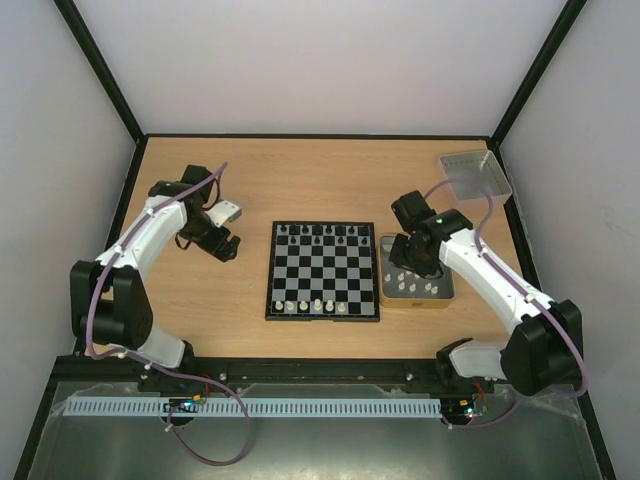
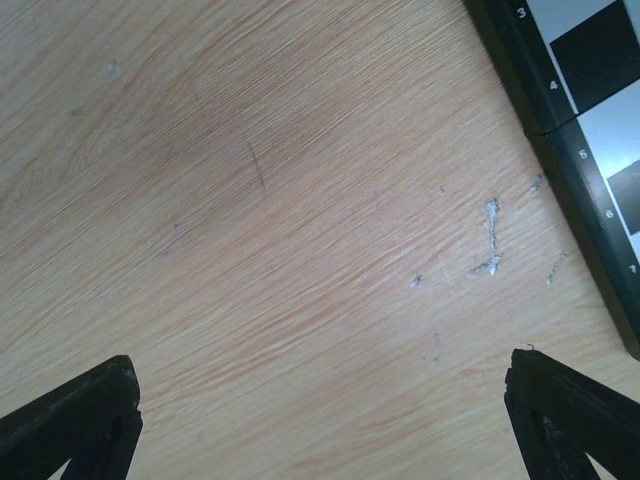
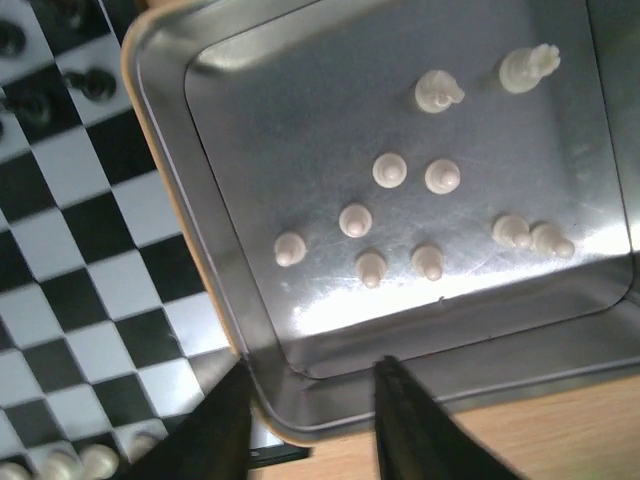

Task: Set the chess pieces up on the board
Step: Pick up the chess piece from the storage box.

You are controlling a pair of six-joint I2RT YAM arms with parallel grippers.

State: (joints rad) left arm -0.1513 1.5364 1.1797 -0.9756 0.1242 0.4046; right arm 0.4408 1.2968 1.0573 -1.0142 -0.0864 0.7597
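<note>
The board [image 1: 323, 270] lies at the table's middle. Several black chess pieces [image 1: 318, 232] stand on its far rows and several cream-white ones [image 1: 315, 305] on its near row. More white pieces [image 3: 390, 170] stand and lie in the grey tray [image 3: 205, 200] right of the board. My right gripper [image 3: 310, 400] is open and empty, hovering over the tray's near corner beside the board [image 3: 80, 250]. My left gripper [image 2: 320, 375] is wide open and empty over bare wood, left of the board's black rim [image 2: 560, 140].
The tan-rimmed tray [image 1: 418, 304] touches the board's right side. A clear grey square bin [image 1: 475, 177] sits at the back right corner. Walls close in the table on three sides. Bare wood lies left of the board.
</note>
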